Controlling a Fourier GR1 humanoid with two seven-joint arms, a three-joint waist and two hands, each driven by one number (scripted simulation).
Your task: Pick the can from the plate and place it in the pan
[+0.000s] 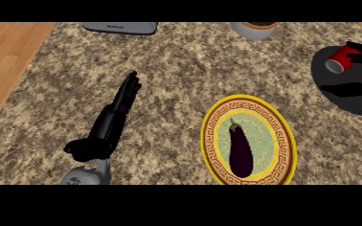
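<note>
Left hand (117,112) low-left over the speckled tabletop (184,72), fingers straight, released, holding nothing. Right hand: partly in shot at the right edge, fingers at the red can. To the left hand's right, yellow-rimmed plate (213,160) w/ a dark purple eggplant (241,151) lying on it. Far right, red can (342,58) lies tipped inside the black pan (332,93). Top edge: grey appliance (121,27), label too small to read, plus a pale pot (254,29). Wood strip (17,52) far left.

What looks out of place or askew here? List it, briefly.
The red can lies tipped on its side in the black pan at the right edge, open end facing the camera, not upright. The yellow-rimmed plate holds only an eggplant. The left hand rests open on the counter. Nothing is spilled.
</note>
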